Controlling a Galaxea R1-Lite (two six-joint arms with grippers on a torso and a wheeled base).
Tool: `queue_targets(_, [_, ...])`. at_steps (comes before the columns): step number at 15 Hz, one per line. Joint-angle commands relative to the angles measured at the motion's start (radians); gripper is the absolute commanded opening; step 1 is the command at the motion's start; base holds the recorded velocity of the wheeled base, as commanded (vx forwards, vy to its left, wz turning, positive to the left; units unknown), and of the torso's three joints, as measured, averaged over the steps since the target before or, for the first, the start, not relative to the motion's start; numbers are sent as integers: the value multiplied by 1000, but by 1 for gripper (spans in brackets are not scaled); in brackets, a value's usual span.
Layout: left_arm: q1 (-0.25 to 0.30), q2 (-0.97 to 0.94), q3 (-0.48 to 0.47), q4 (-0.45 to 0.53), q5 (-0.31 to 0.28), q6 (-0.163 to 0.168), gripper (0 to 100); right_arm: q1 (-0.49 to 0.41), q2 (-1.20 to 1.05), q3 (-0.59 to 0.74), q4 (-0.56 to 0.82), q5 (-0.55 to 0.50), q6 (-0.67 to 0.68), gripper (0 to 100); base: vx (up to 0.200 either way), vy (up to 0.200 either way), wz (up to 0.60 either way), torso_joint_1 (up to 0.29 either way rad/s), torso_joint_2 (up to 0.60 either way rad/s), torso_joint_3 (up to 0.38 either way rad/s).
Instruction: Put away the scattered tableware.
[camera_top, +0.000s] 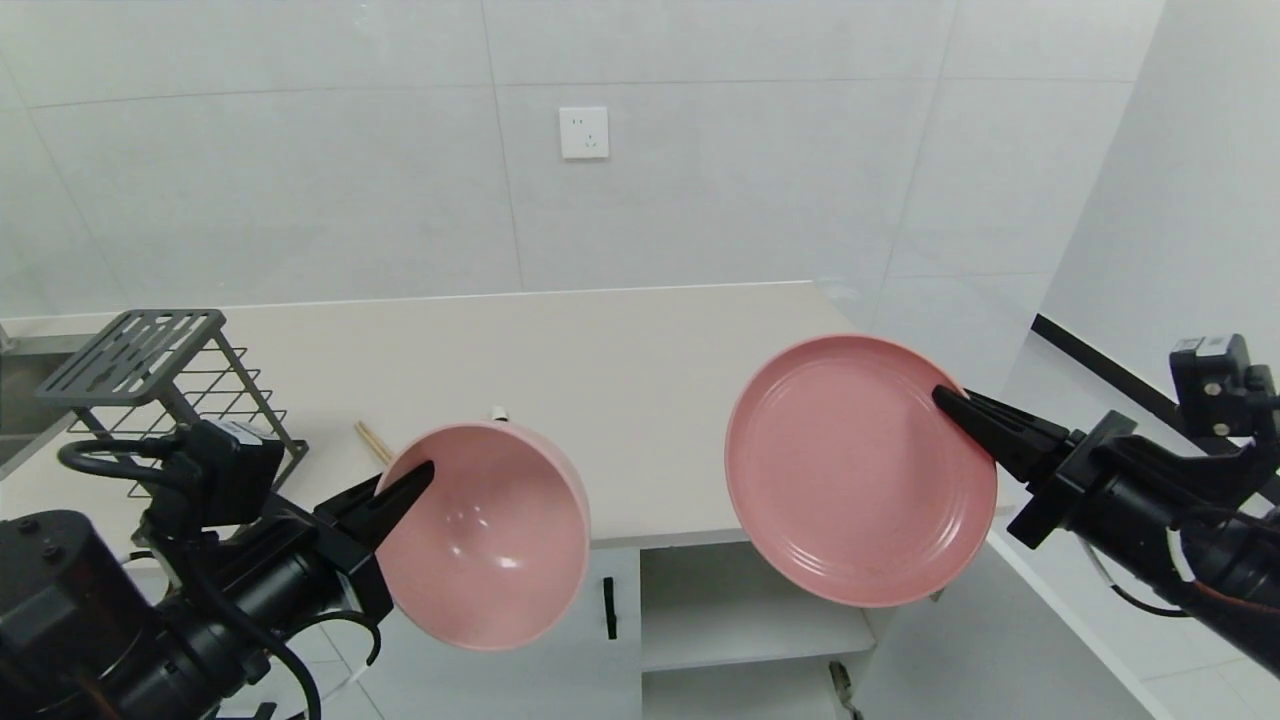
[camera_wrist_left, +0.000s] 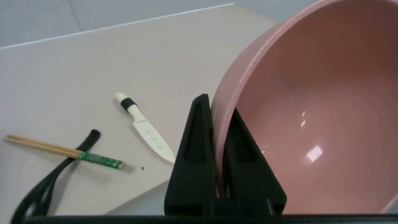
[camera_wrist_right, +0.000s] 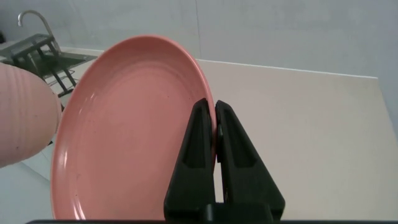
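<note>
While the left gripper is clamping the pink bowl by its rim, the right gripper is clamping the pink plate likewise; chopsticks, a knife and a black spoon are lying beyond the left jaws.

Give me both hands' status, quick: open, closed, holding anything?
Left hand: closed on the rim of the deep round glossy pink bowl.
Right hand: closed on the rim of the flat round glossy pink plate.
</note>
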Motion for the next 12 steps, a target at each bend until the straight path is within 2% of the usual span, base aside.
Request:
queue_targets(1, [-15, -3, 0, -3, 0, -1, 0, 2, 1, 4, -3, 0, -10, 0, 0, 0, 0, -149, 320, 149])
queue_targets(5, [-94, 8, 0, -3, 25, -2, 0, 13, 7, 16, -3, 0, -46, 0, 0, 0, 0, -200, 389, 190])
queue_targets(10, [-95, 53, 0, -3, 34, -7, 0, 13, 7, 13, -3, 0, -46, 0, 0, 0, 0, -177, 344, 179])
queue_targets(12, [-101, 45, 0, -3, 34, -7, 0, 13, 5, 14, -3, 0, -46, 0, 0, 0, 0, -78, 136, 76])
